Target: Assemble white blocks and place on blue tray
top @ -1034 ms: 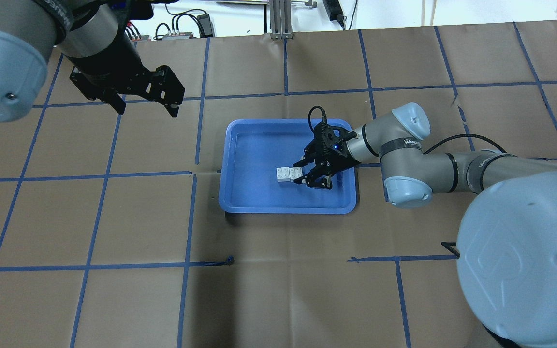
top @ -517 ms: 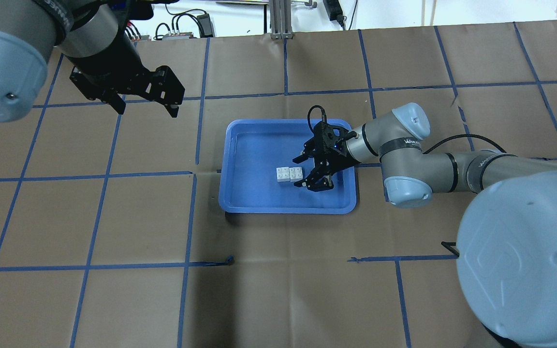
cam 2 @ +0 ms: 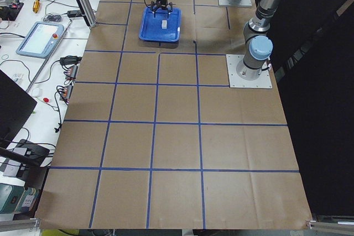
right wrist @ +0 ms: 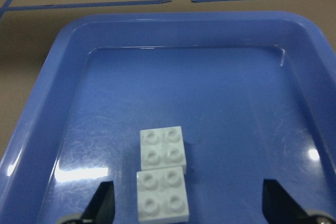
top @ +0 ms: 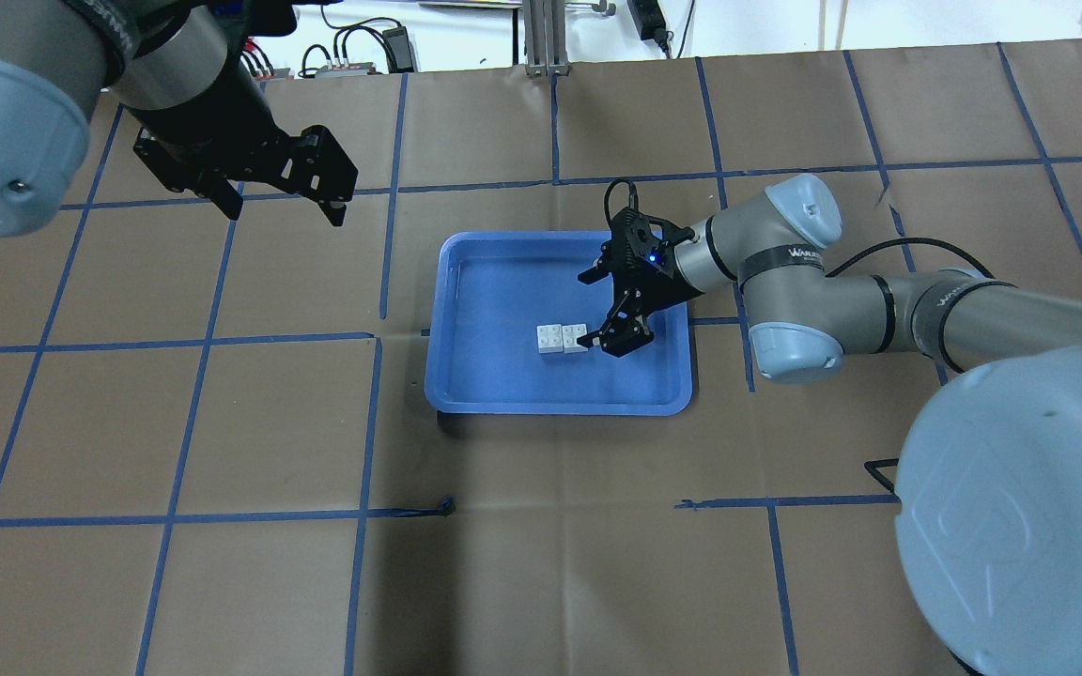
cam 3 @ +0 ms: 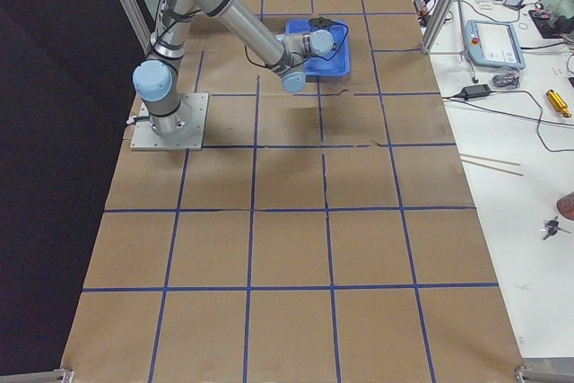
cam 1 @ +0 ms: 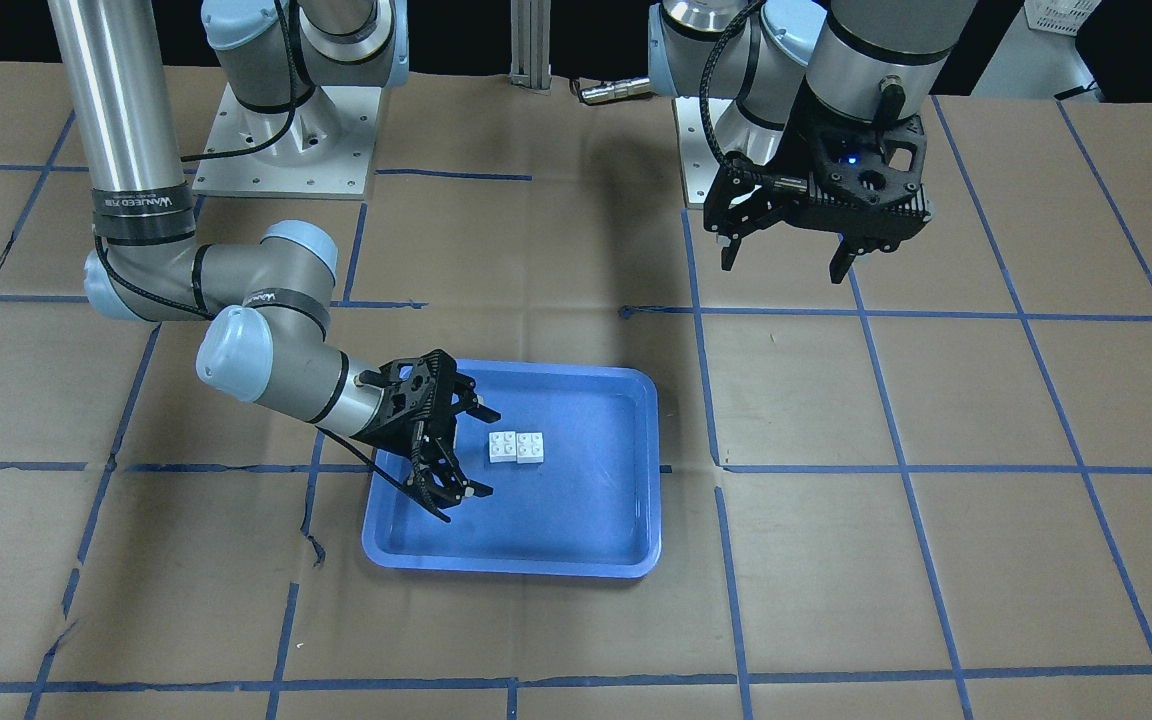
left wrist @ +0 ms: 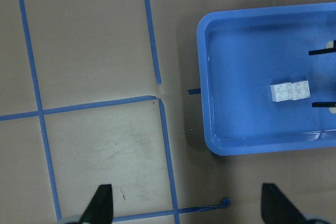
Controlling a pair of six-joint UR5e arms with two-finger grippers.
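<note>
The two white blocks (top: pixel 562 338) lie studs up, side by side and touching, on the floor of the blue tray (top: pixel 436 366). They also show in the front view (cam 1: pixel 517 447), the left wrist view (left wrist: pixel 290 91) and the right wrist view (right wrist: pixel 163 149). My right gripper (top: pixel 588 313) is open and empty, low over the tray just to the right of the blocks, not touching them; it also shows in the front view (cam 1: pixel 486 452). My left gripper (top: pixel 285 208) is open and empty, high above the table far to the left of the tray; it also shows in the front view (cam 1: pixel 783 265).
The tray (cam 1: pixel 511 565) sits mid-table on brown paper with a blue tape grid. An aluminium post (top: pixel 541 38) and cables stand at the far edge. The arms' base plates (cam 1: pixel 286 150) are on the robot's side. A bench with devices (cam 2: pixel 41 34) runs along the far edge.
My right gripper has drawn back a little from the blocks, and its fingers stand wider apart. The blocks and the left arm have stayed in place.
</note>
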